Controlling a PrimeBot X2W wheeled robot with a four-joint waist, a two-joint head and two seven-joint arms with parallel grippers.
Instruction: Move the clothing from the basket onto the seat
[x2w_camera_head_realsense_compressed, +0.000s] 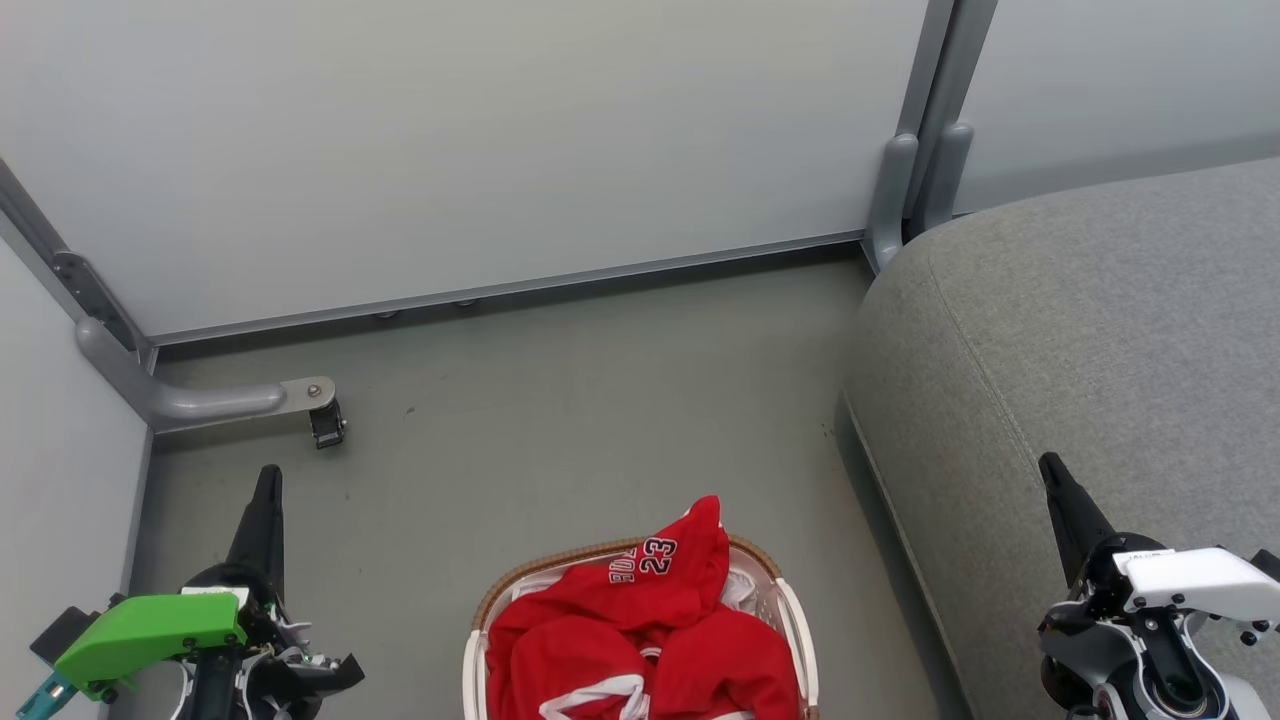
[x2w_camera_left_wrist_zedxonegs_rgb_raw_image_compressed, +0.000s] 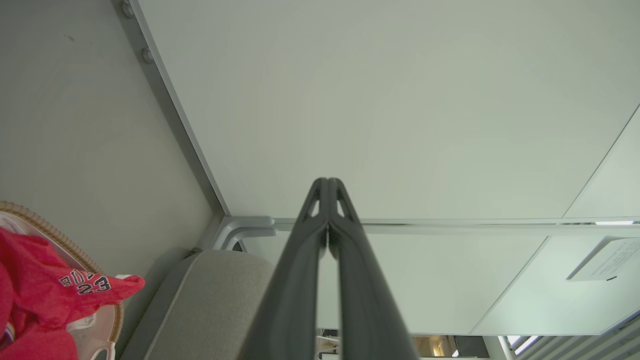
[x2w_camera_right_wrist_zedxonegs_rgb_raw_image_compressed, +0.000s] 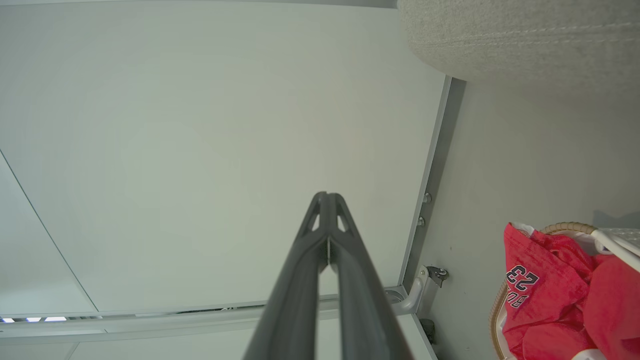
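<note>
**Both grippers shut and empty; the red kit waits in the basket**

My left gripper (x2w_camera_head_realsense_compressed: 267, 480) stands at the lower left of the head view with its two long dark fingers pressed together and nothing between them. My right gripper (x2w_camera_head_realsense_compressed: 1052, 472) at the lower right is the same, tips meeting and nothing held. Both wrist views confirm the fingers touch at their tips.

Between my arms, low in the head view, sits the oval white plastic basket (x2w_camera_head_realsense_compressed: 500, 592) with a brown woven rim. It rests on the grey floor (x2w_camera_head_realsense_compressed: 560, 400), just beside the large grey fabric seat (x2w_camera_head_realsense_compressed: 1100, 330) on my right. The red sports clothing (x2w_camera_head_realsense_compressed: 640, 620) with white trim is heaped inside, one fold printed "23" peaking over the far rim.

I judge the clothing light, soft and limp. It will sag and trail from any pinch and may drag a neighbouring piece along. The raised "23" fold looks the best hold, standing clear of the rim and of the white liner (x2w_camera_head_realsense_compressed: 745, 592).

The near half of the basket is cut off by the frame edge. I cannot tell how many garments there are, or how they tangle below.
</note>
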